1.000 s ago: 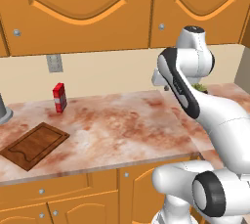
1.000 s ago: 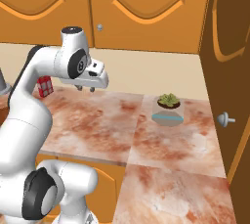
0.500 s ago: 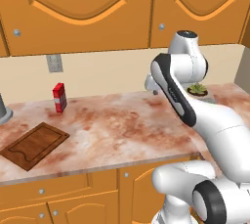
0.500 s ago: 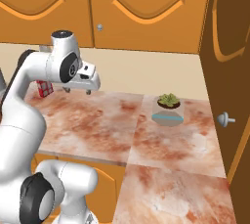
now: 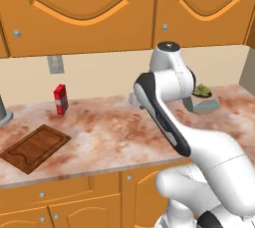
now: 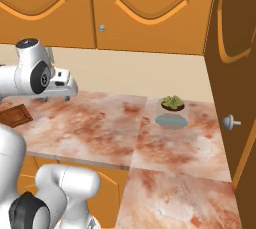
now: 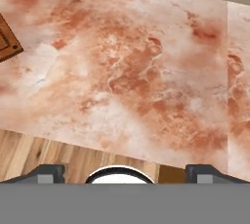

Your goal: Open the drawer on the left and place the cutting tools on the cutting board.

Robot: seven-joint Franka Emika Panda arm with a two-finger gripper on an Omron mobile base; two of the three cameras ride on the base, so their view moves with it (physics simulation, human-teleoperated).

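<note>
Left base view: the dark brown cutting board (image 5: 35, 148) lies flat at the left end of the marbled pink counter (image 5: 109, 135), close to the front edge, with nothing on it. A corner of the same board shows at the left edge of the right base view (image 6: 14, 115) and of the hand view (image 7: 7, 42). Below the counter edge runs a row of orange-wood fronts with small silver knobs, among them the drawer (image 5: 45, 192) under the board, which sits flush. Behind the board, near the wall, stands a small red box (image 5: 61, 99), and a grey wall socket (image 5: 54, 64) is mounted above it. Toward the right end of the counter sits a small green plant in a grey pot with a blue band (image 5: 203, 100), partly behind the white arm. In the hand view, the gripper (image 7: 117, 171) hangs over bare counter near its front edge, its two dark fingertips (image 7: 49, 171) spread wide apart with nothing between them.
</note>
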